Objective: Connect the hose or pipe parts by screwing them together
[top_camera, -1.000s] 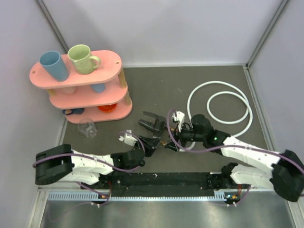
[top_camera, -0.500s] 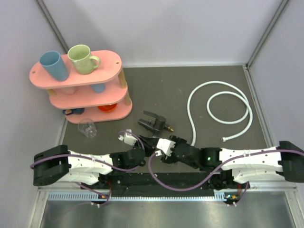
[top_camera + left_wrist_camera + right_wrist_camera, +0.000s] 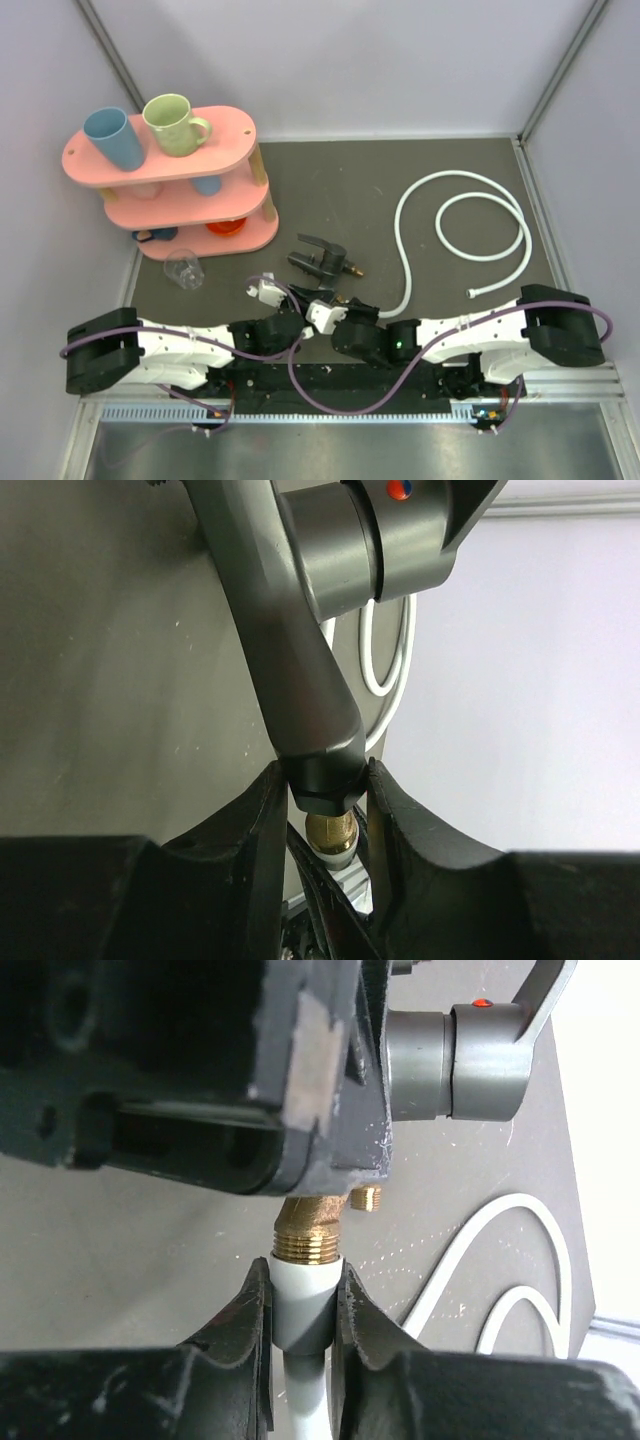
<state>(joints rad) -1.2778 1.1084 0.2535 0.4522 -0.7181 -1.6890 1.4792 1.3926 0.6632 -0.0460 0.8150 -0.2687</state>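
Observation:
The black Y-shaped tap fitting [image 3: 318, 257] lies mid-table; up close it is a dark grey body [image 3: 300, 630] with brass threaded ends. My left gripper [image 3: 325, 780] is shut on its black lower collar, and the brass thread [image 3: 331, 832] pokes out below. My right gripper [image 3: 302, 1280] is shut on the white end nut [image 3: 300, 1305] of the white hose [image 3: 400, 225]. That nut butts against a brass thread [image 3: 306, 1240]. In the top view both grippers crowd together just below the fitting, the right gripper [image 3: 338, 300] beside the left. The hose's free end [image 3: 471, 293] lies to the right.
A pink three-tier rack [image 3: 230, 128] with a blue cup [image 3: 113, 137] and a green mug [image 3: 172, 123] stands at the back left. A clear glass [image 3: 185, 268] lies in front of it. Grey walls close in the table's left and right sides.
My right arm has swung left and back toward the near edge, and its gripper has gone from open to shut on the hose's end nut. The left arm has held still.

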